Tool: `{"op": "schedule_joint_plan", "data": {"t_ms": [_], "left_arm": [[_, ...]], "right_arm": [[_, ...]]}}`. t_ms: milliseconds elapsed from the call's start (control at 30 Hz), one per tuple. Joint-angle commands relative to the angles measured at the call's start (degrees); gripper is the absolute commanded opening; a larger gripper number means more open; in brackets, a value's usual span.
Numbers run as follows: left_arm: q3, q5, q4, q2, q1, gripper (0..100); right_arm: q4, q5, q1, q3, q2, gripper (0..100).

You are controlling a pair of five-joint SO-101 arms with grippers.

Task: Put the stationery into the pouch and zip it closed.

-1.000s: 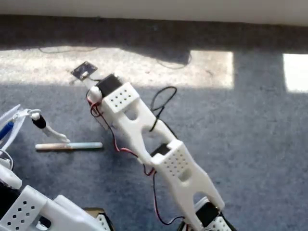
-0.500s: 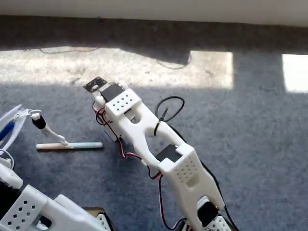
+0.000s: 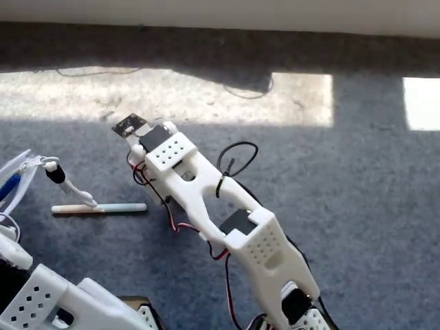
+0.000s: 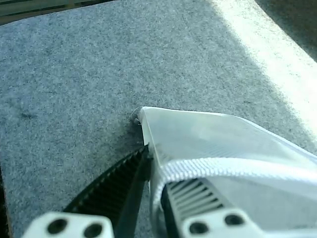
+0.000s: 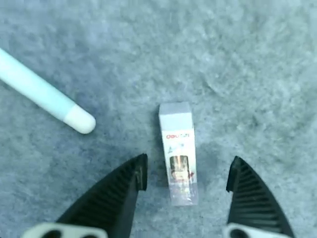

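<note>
**Grey felt, and a pick-up about to begin**

Grey felt mat (image 3: 357, 206) covers the table, with a band of sunlight across its far side. Across the middle of the high view the right arm (image 3: 206, 199) stretches from the near right toward the far left. The left arm (image 3: 48, 302) sits at the near left corner.

At the left edge lies the clear pouch (image 3: 17, 175). The left gripper (image 4: 154, 166) looks clamped on the pouch's rim beside the white zip tape, with the clear wall running out past the jaws.

Just right of the pouch, a pale pen (image 3: 100, 207) lies flat on the mat, between the pouch and the right arm. Near its rounded end, not touching it, a small box (image 5: 178, 153) also lies flat. The right gripper (image 5: 188, 166) hangs over this box with its jaws spread wide, one on each side of the near end and neither in contact.

Loading looks barely started, since both the pen and the box are outside the pouch and the zip is not yet in question. The step in hand seems to be collecting the box. The next move probably calls for a straight descent, then a pinch across the box's narrow sides. It should be centred so the slim box does not twist or skid on the felt.
</note>
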Motion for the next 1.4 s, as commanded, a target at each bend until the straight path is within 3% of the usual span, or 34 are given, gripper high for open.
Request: {"op": "schedule_joint_plan", "data": {"t_ms": [0,233,567,833,1100,1367], "left_arm": [[-0.9,0.4,-1.8,-0.7,1.1,1],[-0.7,0.4,-1.8,-0.7,1.1,1],[-0.4,0.4,-1.8,-0.7,1.3,1],[-0.8,0.4,-1.7,-0.7,2.3,1],[-4.0,-1.4,-1.4,-0.7,14.7,1],[-10.1,-4.4,2.8,-0.2,31.6,1]], "right_arm": [[-2.5,-0.5,-0.5,-0.5,-2.1,24.1],[-4.3,-0.4,-0.4,-1.0,3.6,23.6],[-4.4,-0.2,-0.4,-1.0,4.3,0.5],[1.1,-0.4,0.2,-1.7,-0.5,0.5],[2.9,-0.4,1.2,6.7,-17.3,0.5],[-11.2,-0.2,1.2,29.6,-40.9,0.5]]}}
